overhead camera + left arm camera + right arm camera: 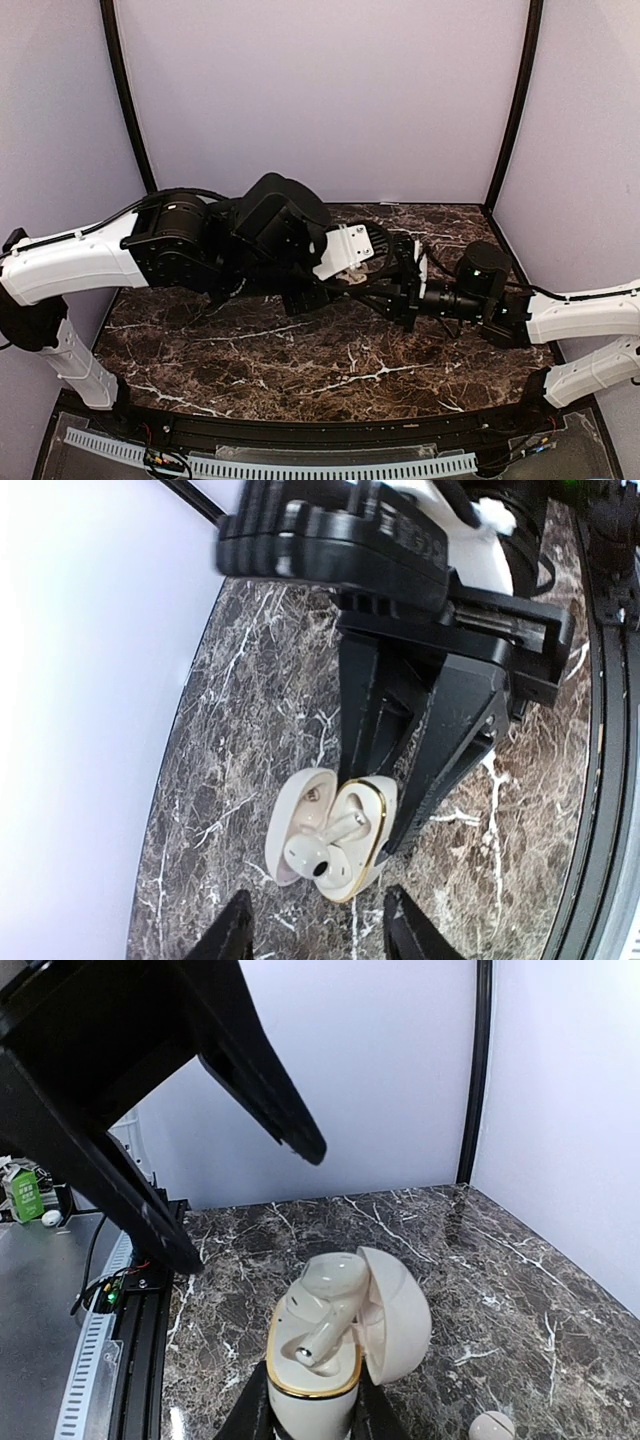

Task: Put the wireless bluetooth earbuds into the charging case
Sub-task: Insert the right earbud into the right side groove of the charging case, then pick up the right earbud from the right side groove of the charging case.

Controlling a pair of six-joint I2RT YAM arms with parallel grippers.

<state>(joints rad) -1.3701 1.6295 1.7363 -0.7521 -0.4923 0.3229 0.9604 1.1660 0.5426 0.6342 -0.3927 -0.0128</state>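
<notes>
**Earbud askew in the open case; one gripper holds the case, the other waits open**

The right gripper [310,1410] is clamped on the lower body of the charging case [368,822], whose lid [395,1325] is hinged back to one side. One of the wireless bluetooth earbuds [322,1338] lies slantwise across the case's mouth, stem poking outward, apparently not sunk into its well. The left gripper [318,902] hovers just above the case, fingers apart and holding nothing. The earbud looks light, hard and glossy, so it will likely slip or flick away under a firm pinch. A soft hold across its bulb, or a gentle push on the stem, seems safest. The case is stiff and smooth and best gripped by its body, since the hinge looks like the weak part. A small white rounded thing [492,1425] lies near the case; I cannot tell what it is.
</notes>
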